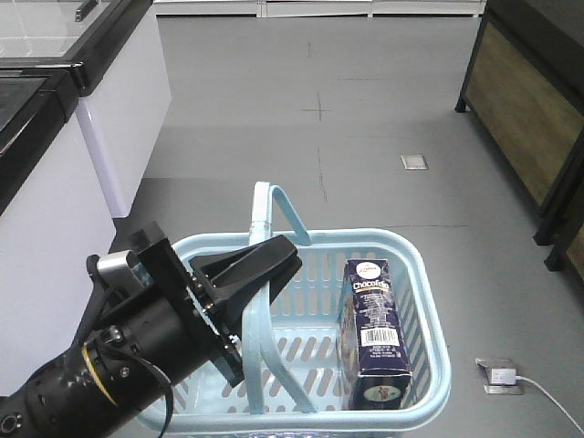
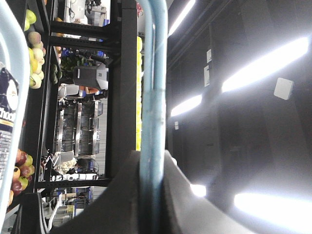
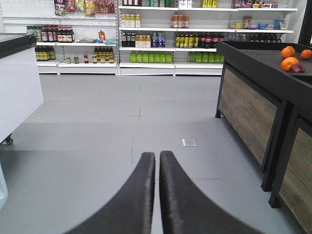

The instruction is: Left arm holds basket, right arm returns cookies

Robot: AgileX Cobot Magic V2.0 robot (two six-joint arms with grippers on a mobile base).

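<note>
The light blue basket (image 1: 429,274) hangs above the grey floor with its hoop handle (image 1: 265,205) raised. My left gripper (image 1: 274,260) is shut on that handle; in the left wrist view the handle (image 2: 155,73) runs straight up out of the left gripper (image 2: 152,158). The cookies (image 1: 374,328), a dark navy carton with a barcode label, stand upright in the basket's right side, and their edge (image 2: 6,122) shows at the far left of the left wrist view. My right gripper (image 3: 157,155) is shut with nothing in it, pointing across the floor. The right arm is outside the front view.
A white freezer cabinet (image 1: 119,109) stands to the left. Dark wooden display stands (image 1: 529,109) line the right, with oranges (image 3: 290,58) on top. Shelves of bottles (image 3: 161,44) fill the far wall. A floor socket with a cable (image 1: 500,376) lies beside the basket.
</note>
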